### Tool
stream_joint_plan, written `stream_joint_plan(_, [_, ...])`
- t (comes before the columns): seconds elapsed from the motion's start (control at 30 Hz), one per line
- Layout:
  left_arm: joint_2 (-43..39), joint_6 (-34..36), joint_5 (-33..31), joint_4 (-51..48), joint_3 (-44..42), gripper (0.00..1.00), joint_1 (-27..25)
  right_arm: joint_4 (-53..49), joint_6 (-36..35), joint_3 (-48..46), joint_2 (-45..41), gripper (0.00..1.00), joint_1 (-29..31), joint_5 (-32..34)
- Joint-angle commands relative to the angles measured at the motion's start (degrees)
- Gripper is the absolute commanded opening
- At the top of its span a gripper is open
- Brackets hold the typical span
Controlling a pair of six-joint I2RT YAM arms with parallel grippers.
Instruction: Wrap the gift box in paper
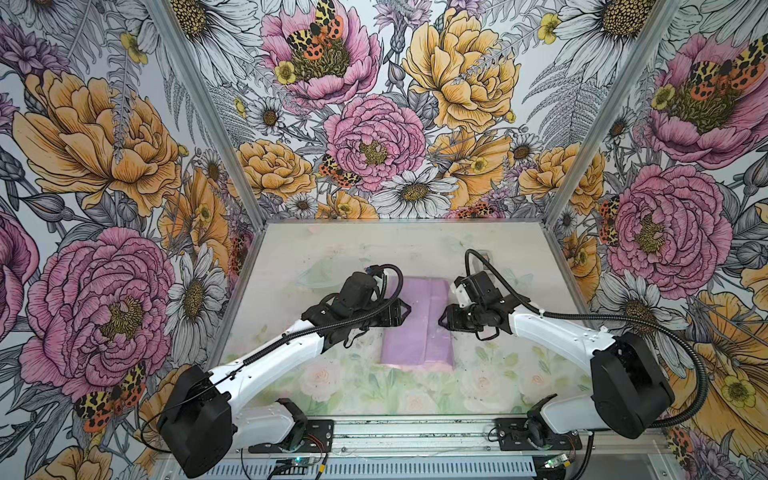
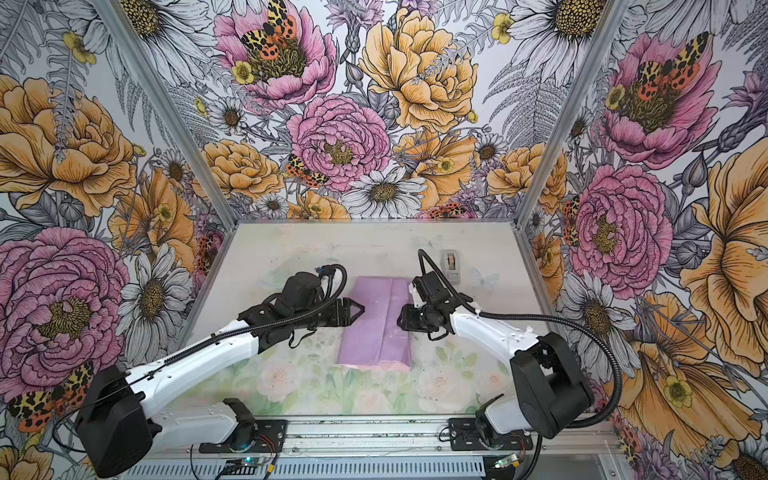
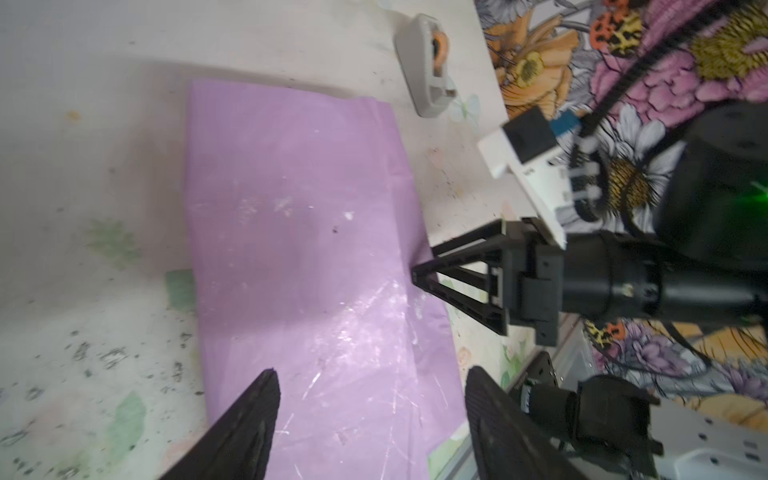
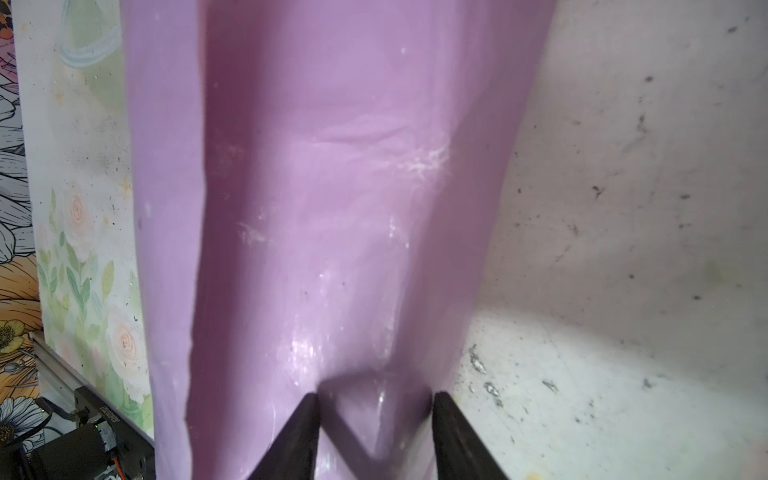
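Note:
The paper (image 1: 415, 332) (image 2: 376, 332) lies in the middle of the table, folded into a long bundle with its lilac face up and a seam down its length. The gift box is hidden under it. My left gripper (image 1: 409, 311) (image 3: 370, 374) hovers open over the bundle's left side, with nothing between its fingers. My right gripper (image 1: 441, 322) (image 4: 374, 395) is at the bundle's right side. Its jaws are narrowed onto a raised pucker of paper (image 4: 332, 187), and both fingers touch it. In the left wrist view, creases in the paper (image 3: 291, 228) radiate from its tips.
A grey tape dispenser (image 2: 449, 261) (image 3: 428, 62) stands at the back right, behind my right wrist. Flowered walls close in the table (image 1: 332, 249) on three sides. A metal rail (image 1: 415, 436) with both arm bases runs along the front.

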Motion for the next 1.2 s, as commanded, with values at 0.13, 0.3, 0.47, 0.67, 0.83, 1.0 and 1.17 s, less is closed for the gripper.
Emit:
stream_joint_plan(0.13, [7.84, -4.80, -1.19, 5.39, -6.15, 0.73, 2.02, -0.10, -0.85, -0.35, -0.99, 0.46, 0.45, 1.39])
stream_joint_plan(0.3, [10.26, -5.97, 1.19, 10.88, -8.67, 0.74, 2.91, -0.20, -0.87, -0.47, -2.34, 0.46, 0.45, 1.65])
stream_joint_plan(0.47, [7.79, -7.75, 2.74, 16.71, -12.00, 0.77, 3.14, -0.23, -0.84, -0.78, -2.90, 0.47, 0.45, 1.57])
stream_joint_plan(0.67, [6.78, -10.20, 5.43, 24.28, -16.81, 0.78, 5.44, -0.19, -0.93, -0.68, -2.63, 0.47, 0.45, 1.14])
stream_joint_plan(0.83, [6.96, -11.30, 6.69, 28.16, -18.88, 0.79, 6.38, -0.18, -1.19, -1.01, -2.07, 0.47, 0.56, 1.42])
stream_joint_plan(1.0, [7.95, -12.99, 7.86, 33.16, -21.40, 0.81, 7.17, -0.18, -1.35, -1.19, -1.67, 0.46, 0.62, 1.57])
stream_joint_plan(1.17, [10.56, -16.49, 11.45, 42.90, -25.50, 0.81, 8.77, -0.23, -1.55, -1.10, -1.41, 0.46, 0.62, 1.44])
